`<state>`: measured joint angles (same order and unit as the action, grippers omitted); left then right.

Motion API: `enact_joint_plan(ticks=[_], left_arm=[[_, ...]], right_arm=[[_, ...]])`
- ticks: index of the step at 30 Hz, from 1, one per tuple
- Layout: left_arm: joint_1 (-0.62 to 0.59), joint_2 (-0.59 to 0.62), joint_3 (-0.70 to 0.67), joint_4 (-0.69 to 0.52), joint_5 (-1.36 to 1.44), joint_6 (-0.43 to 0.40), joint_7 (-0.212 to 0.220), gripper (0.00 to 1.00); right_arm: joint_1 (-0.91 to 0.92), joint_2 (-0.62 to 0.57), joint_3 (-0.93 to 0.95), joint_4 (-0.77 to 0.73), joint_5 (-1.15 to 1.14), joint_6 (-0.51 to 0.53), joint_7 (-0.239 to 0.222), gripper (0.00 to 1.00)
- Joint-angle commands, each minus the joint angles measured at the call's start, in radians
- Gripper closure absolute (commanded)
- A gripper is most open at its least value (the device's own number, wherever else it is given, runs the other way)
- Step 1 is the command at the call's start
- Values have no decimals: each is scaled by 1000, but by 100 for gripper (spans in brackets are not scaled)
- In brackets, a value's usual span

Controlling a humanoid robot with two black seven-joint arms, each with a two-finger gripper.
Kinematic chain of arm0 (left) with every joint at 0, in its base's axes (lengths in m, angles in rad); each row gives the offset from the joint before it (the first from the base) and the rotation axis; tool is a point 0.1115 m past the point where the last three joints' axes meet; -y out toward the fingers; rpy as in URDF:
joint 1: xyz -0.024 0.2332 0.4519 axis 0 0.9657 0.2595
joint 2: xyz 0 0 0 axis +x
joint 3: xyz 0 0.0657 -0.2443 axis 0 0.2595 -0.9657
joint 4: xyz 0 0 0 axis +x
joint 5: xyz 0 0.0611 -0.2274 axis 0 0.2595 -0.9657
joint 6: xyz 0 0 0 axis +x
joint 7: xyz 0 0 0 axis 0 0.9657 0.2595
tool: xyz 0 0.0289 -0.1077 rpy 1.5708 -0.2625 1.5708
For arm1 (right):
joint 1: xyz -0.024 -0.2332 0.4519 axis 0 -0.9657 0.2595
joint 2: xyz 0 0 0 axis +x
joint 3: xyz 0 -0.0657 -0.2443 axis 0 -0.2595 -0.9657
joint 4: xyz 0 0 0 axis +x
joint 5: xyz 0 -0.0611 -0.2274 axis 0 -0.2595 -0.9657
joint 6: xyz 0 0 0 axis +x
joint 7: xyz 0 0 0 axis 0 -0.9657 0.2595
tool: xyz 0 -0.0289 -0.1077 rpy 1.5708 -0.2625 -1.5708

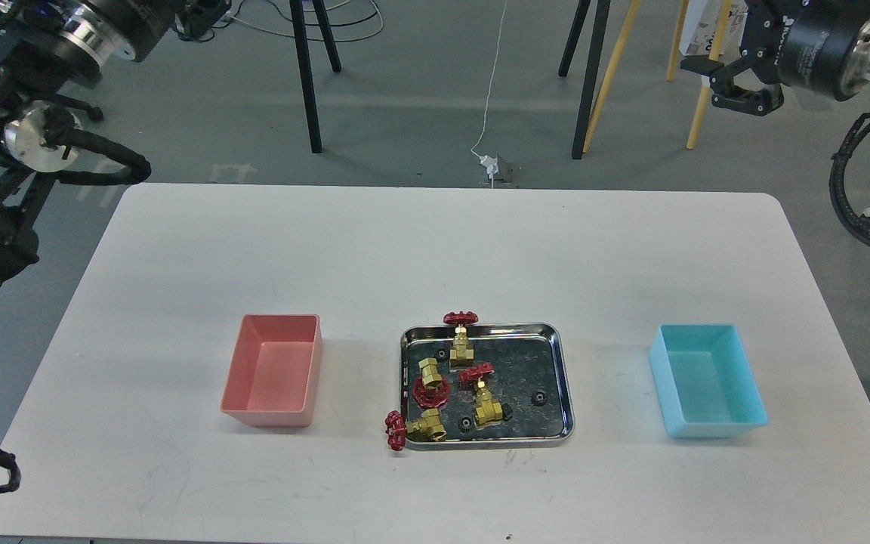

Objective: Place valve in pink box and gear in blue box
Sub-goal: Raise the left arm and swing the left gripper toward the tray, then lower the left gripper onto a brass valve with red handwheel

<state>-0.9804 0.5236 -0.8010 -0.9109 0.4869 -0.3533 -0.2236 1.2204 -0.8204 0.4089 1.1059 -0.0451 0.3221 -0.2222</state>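
Note:
Four brass valves with red handwheels lie in the steel tray (565,378): one at the back rim (462,340), one at mid left (430,380), one in the middle (485,399), and one with its wheel over the front left corner (418,428). Small black gears (539,397) lie among them, another at the front (467,425). The pink box (275,370) stands empty left of the tray. The blue box (707,381) stands empty to its right. My left gripper (207,10) is dark and cut off at the top edge. My right gripper (720,81) hangs open and empty beyond the table's far right.
The white table (435,249) has rounded corners and bare surface behind the tray. Behind it on the floor stand black tripod legs (306,75), yellow legs (612,75) and a white cable with a plug (492,162). Black hoses loop at the right (858,219).

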Motion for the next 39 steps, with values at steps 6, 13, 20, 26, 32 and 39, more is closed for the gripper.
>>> enact_joint_plan(ticks=[6,13,20,26,32,39], left_arm=[[92,-27,209,-201,497,-4,-57,0],[278,-30,304,-419,1114,244,-75,1],[367,-192,485,-261,1695,675,-77,1],[448,-263,479,-126,1695,755,-71,1],[457,-303,488,-31,1695,764,-74,1],[483,-326,503,46,1695,761,-92,1]], right_arm=[[13,10,-5,-86,-30,94,0,1],[31,13,-1,-158,-78,100,0,1],[51,9,21,-173,-79,98,0,1],[59,9,19,-173,-105,97,-2,2],[57,10,16,-172,-105,101,-3,2],[54,12,16,-173,-107,100,-3,2]])
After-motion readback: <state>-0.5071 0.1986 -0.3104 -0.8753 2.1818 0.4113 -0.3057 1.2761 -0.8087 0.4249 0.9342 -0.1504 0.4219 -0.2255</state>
